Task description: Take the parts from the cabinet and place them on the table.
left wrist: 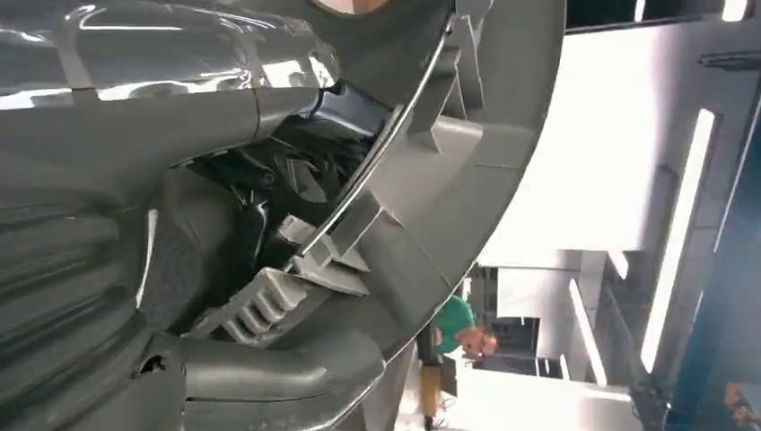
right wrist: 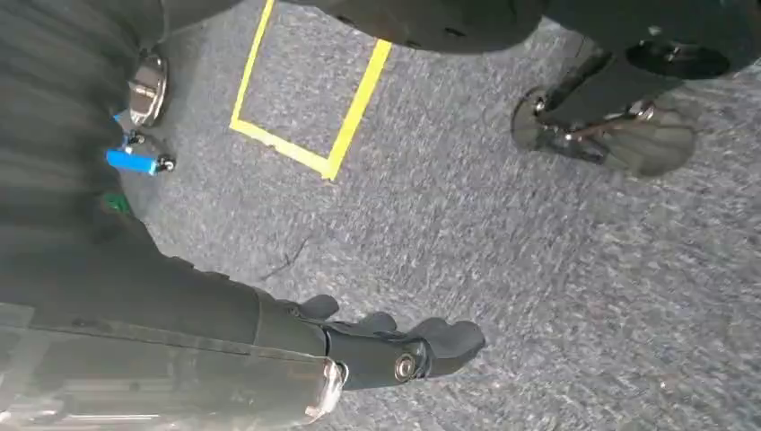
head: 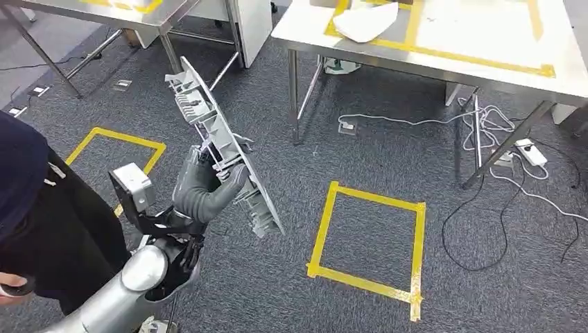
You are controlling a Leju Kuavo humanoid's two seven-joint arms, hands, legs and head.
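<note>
**Grey part in my left hand, short of the table**

My left hand [head: 206, 189] grips a long grey plastic part [head: 220, 149], raised above the carpet [head: 291, 277] and tilted so its upper end leans to the left. My fingers wrap the ribbed inner face near the part's middle, thumb across the front. The part is well apart from the table and touches nothing but my hand. In the left wrist view the same part [left wrist: 467, 180] curves close past my left hand [left wrist: 224, 269], its clips and ribs pressed against my grey fingers [left wrist: 296, 171].

The table stands beyond the part, its top marked with a yellow tape outline [head: 478, 62]; a white sheet [head: 364, 22] lies inside that outline at the near corner. Between the part and the table legs, a yellow tape square [head: 367, 239] is laid on the carpet. A second tape square [head: 118, 149] lies on the side of the part away from the table, and white cables [head: 485, 118] and a power strip [head: 530, 151] trail under the table. A person in dark clothes [head: 41, 215] stands just beside my left arm.

My right hand [right wrist: 395, 346] hangs over the carpet, holding nothing, its dark fingers loosely bent and apart.
</note>
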